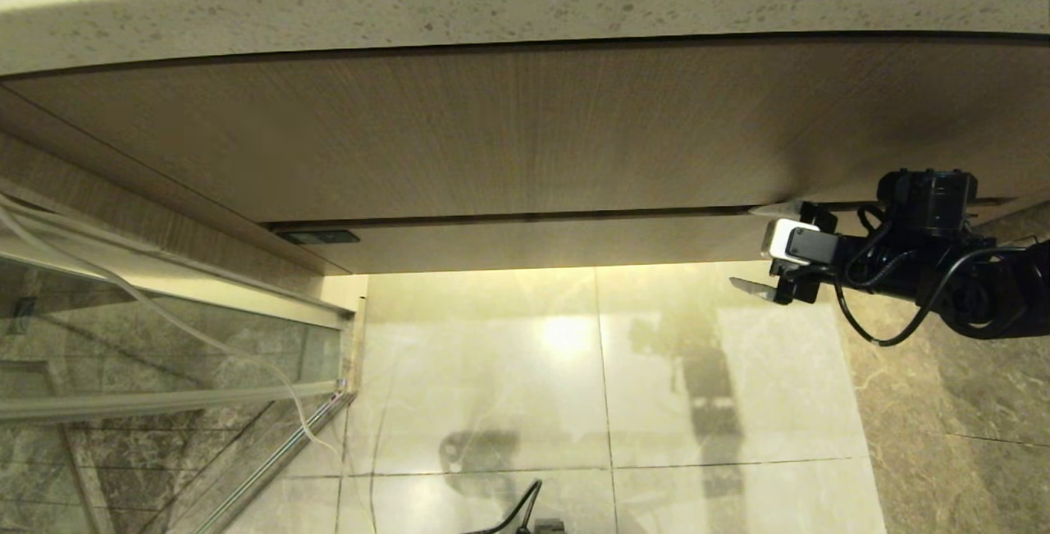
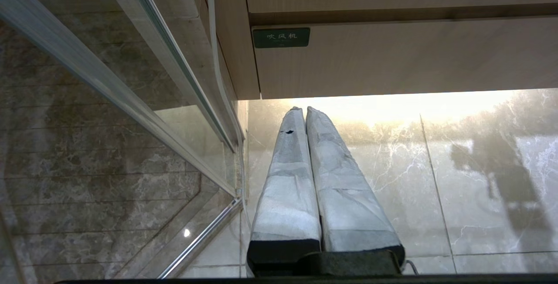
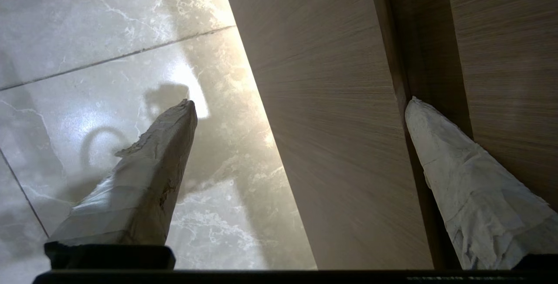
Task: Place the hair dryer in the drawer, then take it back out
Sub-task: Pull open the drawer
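Note:
The drawer (image 1: pixel 558 243) is closed; only its narrow wood-grain front shows under the taller panel, bearing a small green label (image 2: pixel 281 37). My right gripper (image 1: pixel 745 247) stands open at the front's right end, straddling it. One finger (image 3: pixel 462 179) reaches into the dark gap above the drawer front (image 3: pixel 331 122), the other finger (image 3: pixel 144 179) hangs below it over the floor. My left gripper (image 2: pixel 304 109) is shut with nothing in it, low over the floor near the glass partition; the head view does not show it. The hair dryer is out of view.
A speckled stone countertop (image 1: pixel 492 9) overhangs the tall wood-grain panel (image 1: pixel 492 132). A glass partition with a metal frame (image 1: pixel 164 370) stands at the left, a white cord (image 1: pixel 205 337) running along it. Glossy marble floor (image 1: pixel 697 370) lies below, with a black cable (image 1: pixel 525 509) near me.

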`<state>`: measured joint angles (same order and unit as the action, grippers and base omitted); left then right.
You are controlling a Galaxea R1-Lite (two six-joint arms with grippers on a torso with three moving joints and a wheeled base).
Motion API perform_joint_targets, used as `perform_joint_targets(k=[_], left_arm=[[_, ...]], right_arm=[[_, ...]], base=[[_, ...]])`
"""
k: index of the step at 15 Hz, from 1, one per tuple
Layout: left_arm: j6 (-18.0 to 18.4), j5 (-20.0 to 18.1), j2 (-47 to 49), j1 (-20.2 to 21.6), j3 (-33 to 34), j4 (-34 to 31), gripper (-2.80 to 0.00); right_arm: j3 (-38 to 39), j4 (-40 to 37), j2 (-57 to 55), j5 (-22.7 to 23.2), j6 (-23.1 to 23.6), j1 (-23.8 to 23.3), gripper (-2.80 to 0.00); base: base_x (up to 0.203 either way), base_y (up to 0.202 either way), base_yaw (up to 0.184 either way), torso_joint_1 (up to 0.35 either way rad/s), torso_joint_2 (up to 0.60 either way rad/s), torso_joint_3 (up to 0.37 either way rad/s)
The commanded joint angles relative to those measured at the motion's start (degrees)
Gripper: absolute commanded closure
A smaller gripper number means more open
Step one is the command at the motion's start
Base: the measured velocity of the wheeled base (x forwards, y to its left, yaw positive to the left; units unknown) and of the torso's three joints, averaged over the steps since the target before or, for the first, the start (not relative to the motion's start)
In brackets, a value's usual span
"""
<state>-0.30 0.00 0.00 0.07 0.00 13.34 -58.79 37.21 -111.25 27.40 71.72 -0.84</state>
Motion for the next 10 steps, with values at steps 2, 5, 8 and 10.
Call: perform_joint_targets(k=[2,5,8,10], left_arm=[[0.04,0.0,0.0,0.01,2.29,0.11,0.0],[0.0,0.0,0.0,0.01,2.29,0.11,0.0],[-0.05,0.0,0.0,0.01,2.29,0.11,0.0],[-0.05,0.0,0.0,0.01,2.29,0.11,0.0]], right_arm=[[0.78,-1.11,0.16,-2.3,0.53,0.02,-2.8],[1.31,-4.75,0.25,-2.27,2.62,-0.04,-2.8],[1.74,-6.44,0.51,-2.35,3.25,-0.13,-2.8],[1.4,-6.53,0.51,-2.26,3.19,-0.13,-2.8]], base=[[0.0,0.0,0.0,0.0,0.0,0.0],[0.0,0.0,0.0,0.0,0.0,0.0],[0.0,0.0,0.0,0.0,0.0,0.0],[0.0,0.0,0.0,0.0,0.0,0.0]])
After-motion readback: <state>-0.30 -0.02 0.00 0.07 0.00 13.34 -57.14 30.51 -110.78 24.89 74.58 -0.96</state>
